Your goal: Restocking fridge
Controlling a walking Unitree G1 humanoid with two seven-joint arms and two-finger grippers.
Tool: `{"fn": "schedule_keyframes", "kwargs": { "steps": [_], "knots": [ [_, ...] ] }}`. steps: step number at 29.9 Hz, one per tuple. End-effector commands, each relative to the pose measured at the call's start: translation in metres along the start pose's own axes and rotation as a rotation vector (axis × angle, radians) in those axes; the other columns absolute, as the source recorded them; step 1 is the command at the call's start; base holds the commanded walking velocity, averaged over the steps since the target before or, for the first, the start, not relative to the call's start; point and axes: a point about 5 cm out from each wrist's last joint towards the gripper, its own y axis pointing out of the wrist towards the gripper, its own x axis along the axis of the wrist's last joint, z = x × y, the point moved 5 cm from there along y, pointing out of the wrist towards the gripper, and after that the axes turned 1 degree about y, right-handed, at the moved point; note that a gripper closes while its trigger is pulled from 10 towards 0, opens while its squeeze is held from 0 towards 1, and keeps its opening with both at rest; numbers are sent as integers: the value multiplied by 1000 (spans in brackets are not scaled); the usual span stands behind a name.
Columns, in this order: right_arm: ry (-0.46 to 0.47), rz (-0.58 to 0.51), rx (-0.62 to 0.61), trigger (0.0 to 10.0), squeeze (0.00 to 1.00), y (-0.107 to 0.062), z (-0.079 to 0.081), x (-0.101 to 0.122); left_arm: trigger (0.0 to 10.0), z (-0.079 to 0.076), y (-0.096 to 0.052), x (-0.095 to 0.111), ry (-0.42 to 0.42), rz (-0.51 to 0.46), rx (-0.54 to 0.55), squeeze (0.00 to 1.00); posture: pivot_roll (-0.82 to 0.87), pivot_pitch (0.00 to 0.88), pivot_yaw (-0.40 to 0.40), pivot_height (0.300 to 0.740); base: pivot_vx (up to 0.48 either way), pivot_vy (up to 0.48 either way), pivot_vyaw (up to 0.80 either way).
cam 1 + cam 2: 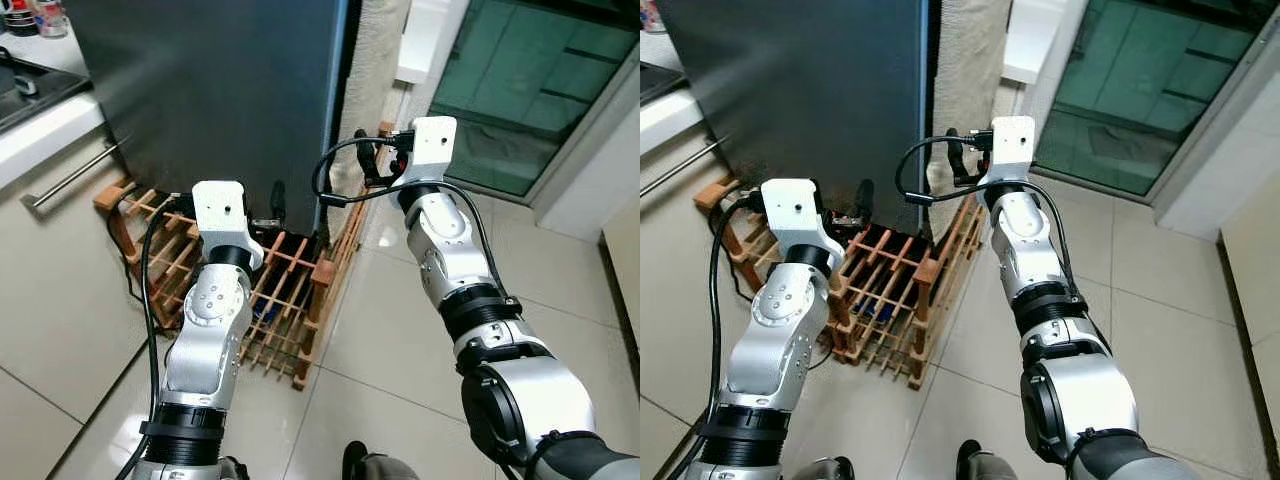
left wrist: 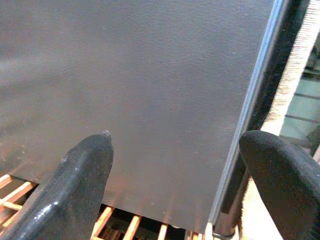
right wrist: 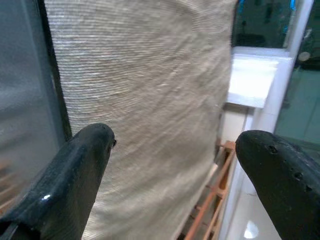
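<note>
Dark grey, the tall matte fridge door (image 1: 210, 90) was seen shut above a low wooden lattice rack (image 1: 290, 290) on the tiled floor. The left gripper (image 2: 175, 165) was held open facing that door; the right gripper (image 3: 172, 165), likewise spread, was pointed at beige woven fabric (image 3: 150, 100) beside the fridge edge.

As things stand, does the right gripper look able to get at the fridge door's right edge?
Probably yes. The right gripper is open and raised close to the fridge door, near its right edge, with nothing between them. The beige textured panel beside that edge leaves little room for a finger.
</note>
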Motion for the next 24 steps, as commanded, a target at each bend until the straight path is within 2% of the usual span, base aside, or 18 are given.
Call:
{"fn": "schedule_keyframes", "kwargs": {
  "steps": [1,2,3,4,5,6,9,12,15,19,24],
  "knots": [
    [-29,-34,-20,10000,0,-5,-7,7,10000,-4,-2,3,9,-6,-25,0,-25,85,-81,740,0,0,0],
    [-53,-52,-47,10000,0,-12,-12,9,10000,-3,-4,2,16,-5,-33,0,-26,83,-83,740,0,0,0],
    [-102,-83,-89,10000,0,-26,-22,14,10000,3,-7,1,29,0,-33,0,-29,85,-84,740,0,0,0],
    [-102,-83,-89,10000,0,-26,-22,14,10000,3,-7,1,29,0,-33,0,-29,85,-84,740,0,0,0],
    [-139,-105,-112,10000,0,-40,-29,17,10000,10,-8,0,45,8,-22,0,-29,86,-83,740,0,0,0],
    [-139,-105,-112,10000,0,-40,-29,17,10000,10,-8,0,45,8,-22,0,-29,86,-83,740,0,0,0],
    [-133,-89,-159,10000,0,-62,-43,11,10000,15,-8,-1,49,15,-10,0,-34,82,-79,740,0,0,0],
    [-153,-79,-201,10000,0,-78,-56,7,10000,6,-6,3,35,4,-44,0,-45,73,-70,740,0,0,0],
    [-180,-50,-246,10000,0,-92,-70,2,10000,-14,-3,11,15,-18,-120,0,-60,53,-55,740,0,0,0],
    [-188,-18,-264,10000,0,-99,-75,-2,10000,-25,2,18,-2,-34,-169,0,-64,43,-46,740,0,0,0],
    [-189,6,-256,10000,0,-97,-72,-6,10000,-31,9,24,-40,-44,-174,0,-70,26,-30,740,0,0,-684]
  ]
}}
